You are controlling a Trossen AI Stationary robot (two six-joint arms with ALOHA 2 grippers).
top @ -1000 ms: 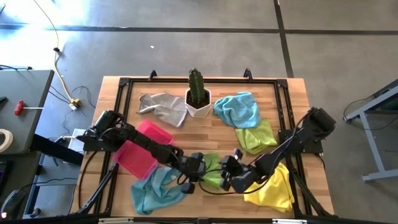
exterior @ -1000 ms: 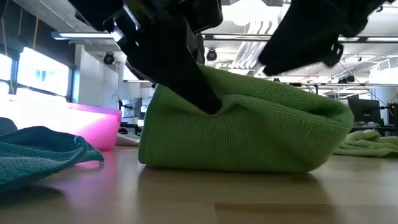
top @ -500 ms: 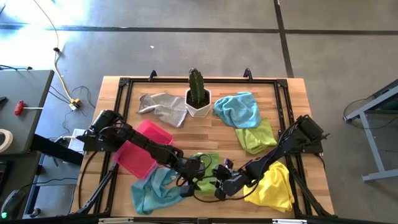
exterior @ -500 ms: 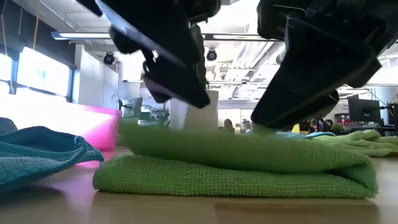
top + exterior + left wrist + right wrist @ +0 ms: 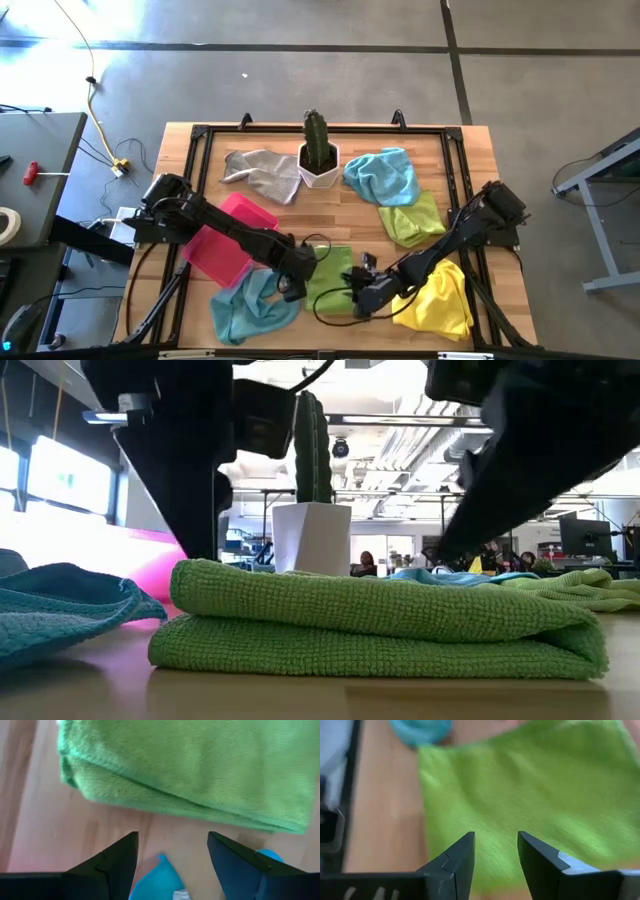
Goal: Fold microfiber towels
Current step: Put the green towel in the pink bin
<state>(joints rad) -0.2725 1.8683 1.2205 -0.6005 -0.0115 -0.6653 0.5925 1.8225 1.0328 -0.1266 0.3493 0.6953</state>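
Observation:
A lime green microfiber towel (image 5: 332, 280) lies folded in two flat layers (image 5: 380, 625) near the table's front edge. My left gripper (image 5: 296, 286) hangs open just past the towel's left edge, over bare wood (image 5: 172, 840), pointing steeply down with nothing between its fingers. My right gripper (image 5: 357, 296) stands open over the towel's right part (image 5: 496, 837). Other towels lie loose and crumpled: teal (image 5: 250, 305), yellow (image 5: 440, 300), light green (image 5: 412, 220), light blue (image 5: 382, 175) and grey (image 5: 262, 172). My right gripper's open fingers stand slanting down over the green towel's top layer (image 5: 495, 805). I cannot tell whether their tips touch it.
A pink tray (image 5: 225, 240) sits left of the green towel, under my left arm. A cactus in a white pot (image 5: 319, 155) stands at the back middle. A black frame (image 5: 452, 170) runs around the table top. Bare wood shows in the middle (image 5: 330, 215).
My left gripper has opened and let go of the green towel, then drawn off toward the table's left and tipped further down. The towel's raised top layer has dropped flat onto the lower one. My right gripper has sunk toward the towel.

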